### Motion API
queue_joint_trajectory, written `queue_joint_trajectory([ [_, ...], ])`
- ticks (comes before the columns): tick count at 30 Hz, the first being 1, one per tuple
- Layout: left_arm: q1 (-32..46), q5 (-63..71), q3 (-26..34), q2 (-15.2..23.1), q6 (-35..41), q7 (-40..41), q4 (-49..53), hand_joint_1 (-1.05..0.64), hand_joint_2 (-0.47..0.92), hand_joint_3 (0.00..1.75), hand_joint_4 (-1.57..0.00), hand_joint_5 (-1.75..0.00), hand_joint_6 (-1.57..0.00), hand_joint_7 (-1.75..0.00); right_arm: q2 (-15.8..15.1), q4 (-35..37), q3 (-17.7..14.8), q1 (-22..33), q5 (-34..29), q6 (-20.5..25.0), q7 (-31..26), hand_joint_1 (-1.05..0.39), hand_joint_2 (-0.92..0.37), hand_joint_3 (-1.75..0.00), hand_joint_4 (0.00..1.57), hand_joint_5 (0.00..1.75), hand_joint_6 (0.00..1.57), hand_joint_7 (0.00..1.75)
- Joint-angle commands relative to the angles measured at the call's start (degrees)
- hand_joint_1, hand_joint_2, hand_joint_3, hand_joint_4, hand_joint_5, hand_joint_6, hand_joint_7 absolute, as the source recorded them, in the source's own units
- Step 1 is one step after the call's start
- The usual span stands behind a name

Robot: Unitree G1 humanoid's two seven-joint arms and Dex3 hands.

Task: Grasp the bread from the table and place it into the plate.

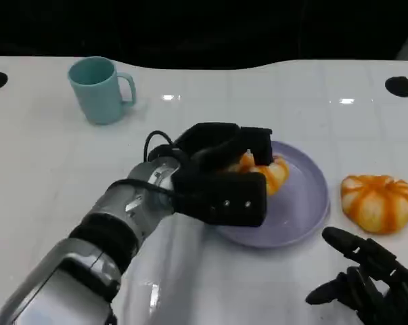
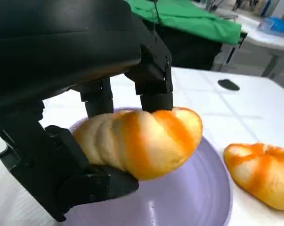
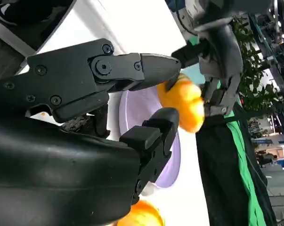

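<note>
From the head view the left hand (image 1: 224, 177) reaches over the near-left rim of the plate (image 1: 305, 210), and most of the bun (image 1: 268, 170) it carries is hidden behind the black fingers, with just an orange-striped edge peeking out past them. The left wrist view fills in what that angle hides: the bun (image 2: 142, 141) is held between fingers (image 2: 151, 84) on its top and the thumb (image 2: 92, 186) beneath it, and it hangs clear of the lilac plate (image 2: 198, 197), whose surface lies directly under it. So the left hand is starting to open around the bun, holding it over the plate and not resting it there. The same view shows a second bun (image 2: 264, 172) on the table just beyond the plate's rim, on the side away from the hand's palm. In the head view that second bun (image 1: 379, 202) sits just ahead of the right hand (image 1: 369, 281), which hovers low over the table with its fingers spread and curled loosely, holding nothing and touching neither bun nor plate. The right wrist view, turned on its side, looks past its own fingers (image 3: 132, 70) to the left hand (image 3: 217, 52) holding the bun (image 3: 184, 101) above the plate (image 3: 142, 106). A teal mug (image 1: 99, 89) stands well beyond the left hand, toward the table's far side.
</note>
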Motion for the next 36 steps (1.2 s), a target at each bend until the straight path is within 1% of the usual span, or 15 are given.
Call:
queue_joint_trajectory([
  [1, -2.4, -1.3, 0.4, 0.0, -1.9, -2.9, 2.2, -0.33, 0.91, 0.21, -0.59, -0.82, -0.71, -0.11, -0.8, -1.0, -0.3, 0.4, -0.1, 0.2, -0.5, -0.75, -0.92, -0.33, 0.73, 1.11, 0.97, 0.28],
  [2, -2.5, -1.1, 0.3, 0.0, -2.2, -2.9, 2.6, -0.37, 0.92, 0.19, -0.54, -0.62, -0.62, -0.06, -0.8, -1.2, -0.3, 0.4, 0.0, 0.4, -0.4, -0.75, -0.92, -0.33, 0.72, 1.11, 0.97, 0.28],
  [3, -2.6, -0.9, 0.2, 0.1, -2.4, -2.9, 2.8, -0.40, 0.92, 0.18, -0.52, -0.48, -0.57, -0.03, -0.8, -1.2, -0.2, 0.5, 0.1, 0.5, -0.4, -0.75, -0.92, -0.33, 0.72, 1.11, 0.97, 0.28],
  [4, -2.7, -0.9, 0.1, 0.1, -2.6, -2.9, 3.0, -0.40, 0.92, 0.18, -0.51, -0.43, -0.55, -0.01, -0.8, -1.3, -0.2, 0.5, 0.2, 0.6, -0.4, -0.75, -0.92, -0.33, 0.72, 1.11, 0.97, 0.28],
  [6, -2.8, -0.8, 0.2, 0.1, -2.8, -2.8, 3.3, -0.41, 0.92, 0.18, -0.51, -0.39, -0.54, -0.01, -0.8, -1.3, -0.2, 0.5, 0.2, 0.6, -0.4, -0.75, -0.92, -0.33, 0.72, 1.11, 0.97, 0.28],
  [8, -3.3, 0.5, -0.8, 0.7, -2.5, -2.9, 3.0, -0.54, 0.92, 0.24, -0.38, -0.31, -0.44, 0.00, -0.7, -1.7, -0.2, 0.6, 0.4, 1.0, -0.6, -0.74, -0.92, -0.33, 0.72, 1.11, 0.97, 0.28],
  [11, -3.9, 0.7, -1.2, 1.2, -1.2, -5.5, 2.5, -0.67, 0.92, 0.33, -0.27, -0.26, -0.37, 0.00, -0.8, -1.6, -0.1, 0.6, -0.4, 0.4, -0.9, -0.74, -0.92, -0.33, 0.72, 1.12, 0.97, 0.28],
  [18, -3.9, 0.3, -0.8, 2.2, -0.7, -8.0, 1.2, -0.70, 0.92, 0.38, -0.29, -0.25, -0.41, -0.02, -0.6, -1.9, 0.0, 0.7, -0.2, 0.8, -1.3, -0.74, -0.92, -0.33, 0.72, 1.12, 0.97, 0.28],
  [19, -3.6, -0.4, -0.1, 2.8, -1.4, -8.2, 0.3, -0.69, 0.92, 0.38, -0.35, -0.28, -0.46, -0.05, -0.6, -1.9, 0.0, 0.6, -0.2, 0.9, -1.3, -0.74, -0.92, -0.33, 0.72, 1.12, 0.97, 0.28],
  [22, -2.1, -2.0, 1.5, 4.9, -4.7, -7.1, -2.7, -0.62, 0.92, 0.31, -0.68, -0.45, -0.75, -0.17, -0.6, -1.7, 0.0, 0.4, -0.4, 0.8, -1.5, -0.75, -0.92, -0.33, 0.71, 1.12, 0.97, 0.28],
  [24, -1.3, -3.4, 2.7, 5.7, -4.8, -8.6, -4.4, -0.60, 0.92, 0.29, -0.74, -0.48, -0.80, -0.17, -0.7, -1.6, 0.1, 0.3, -0.7, 0.7, -1.7, -0.75, -0.92, -0.34, 0.72, 1.12, 0.97, 0.28],
  [29, 2.3, -8.8, 6.3, 7.0, -5.0, -11.9, -9.7, -0.53, 0.92, 0.27, -0.77, -0.54, -0.84, -0.15, -0.6, -1.3, 0.0, 0.0, -0.4, 0.6, -1.4, -0.75, -0.92, -0.33, 0.72, 1.13, 0.97, 0.29],
  [32, 7.8, -16.8, 11.0, 7.3, -4.1, -15.8, -16.6, -0.47, 0.92, 0.28, -0.67, -0.85, -0.87, -0.11, -0.5, -1.2, -0.2, -0.1, 0.2, 0.9, -1.0, -0.75, -0.92, -0.33, 0.71, 1.13, 0.97, 0.29],
  [34, 10.0, -19.1, 12.3, 7.4, -3.1, -17.2, -19.9, -0.43, 0.92, 0.28, -0.65, -0.96, -0.87, -0.10, -0.5, -1.1, -0.3, -0.1, 0.5, 1.1, -0.8, -0.75, -0.92, -0.33, 0.71, 1.13, 0.97, 0.29],
  [36, 13.5, -23.3, 14.9, 6.6, -2.4, -17.8, -23.1, -0.40, 0.92, 0.28, -0.67, -1.00, -0.89, -0.10, -0.6, -1.1, -0.1, 0.0, -0.1, 0.7, -1.0, -0.75, -0.92, -0.33, 0.71, 1.13, 0.96, 0.28],
])
